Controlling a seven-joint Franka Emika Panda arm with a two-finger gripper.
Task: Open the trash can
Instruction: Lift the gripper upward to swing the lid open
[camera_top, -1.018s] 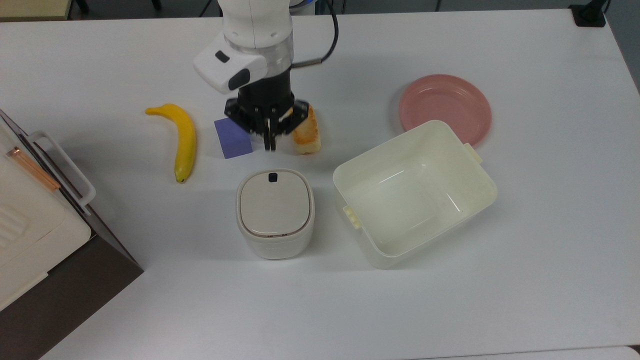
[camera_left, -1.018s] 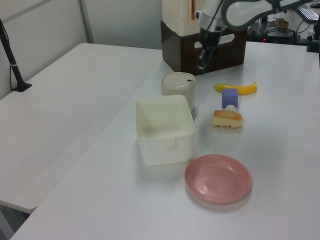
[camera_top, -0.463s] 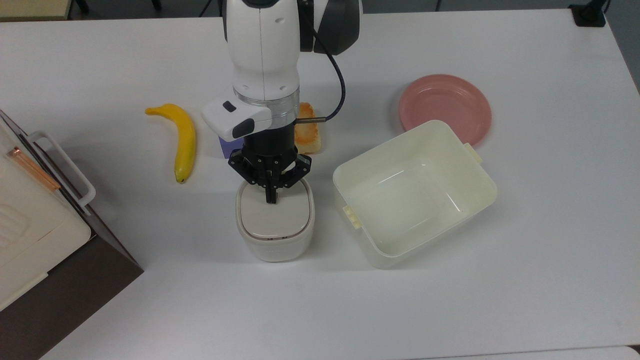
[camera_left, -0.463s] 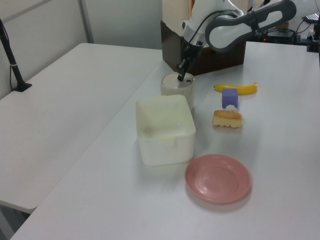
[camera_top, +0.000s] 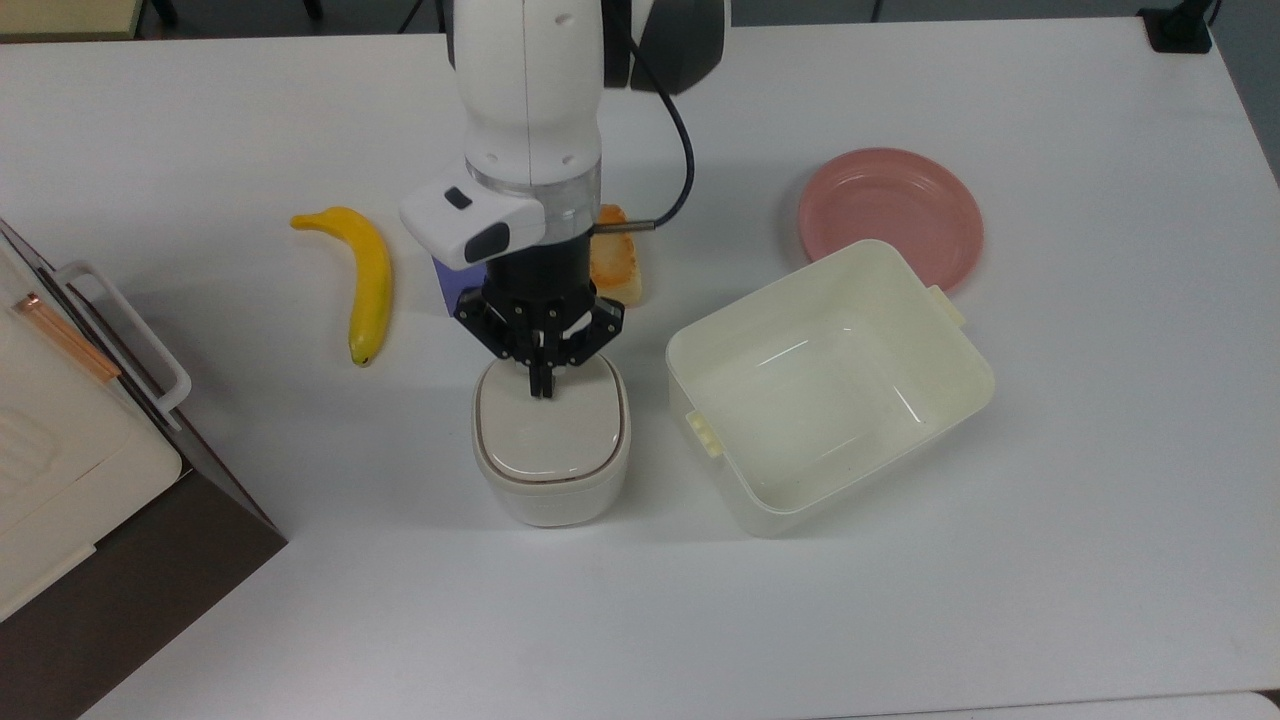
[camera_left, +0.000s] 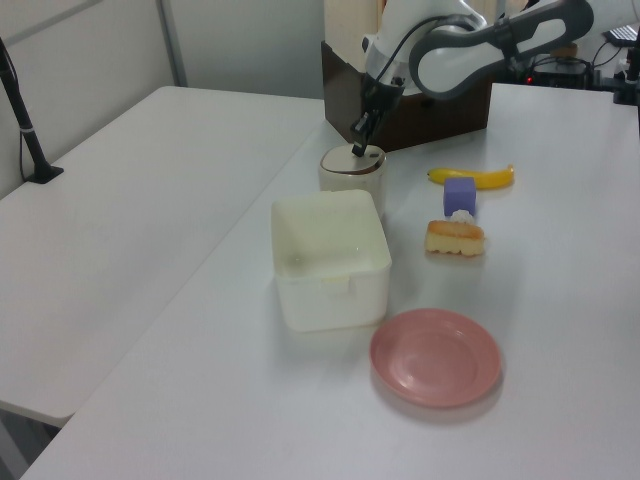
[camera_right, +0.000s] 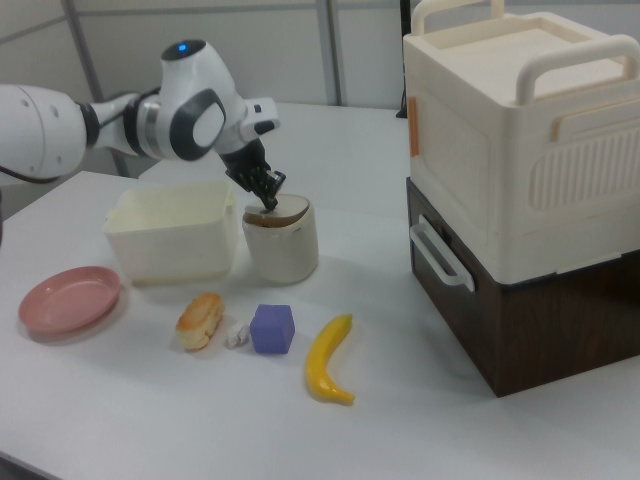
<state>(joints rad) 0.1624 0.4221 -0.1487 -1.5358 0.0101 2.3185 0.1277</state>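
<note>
While the white counter (camera_top: 1050, 560) carries everything, the largest thing on it is seen at the top view's left edge: a cream appliance (camera_right: 520, 130) stacked on a dark brown box (camera_right: 530, 320). Next in size, the white robot arm (camera_top: 530, 100) is seen reaching down from the top view's upper edge. A lidless cream tub (camera_top: 830, 385) is placed just beside the trash can (camera_top: 550, 445), on the top view's right, with a pink plate (camera_top: 890, 210) lying behind the tub and partly hidden by its rim. The trash can is found near the counter's middle, directly under the arm; its beige lid (camera_top: 550, 425) is seen tilted in the right view, raised off the rim on one side. The jaws (camera_top: 541, 385) are held pressed together, their tips set on the lid's far edge in the top view. A yellow banana (camera_top: 365, 280) is laid well apart at the top view's left. A purple block (camera_right: 272, 329) and a piece of toast-coloured bread (camera_right: 200, 320) are seen behind the trash can, partly covered by the arm in the top view.
</note>
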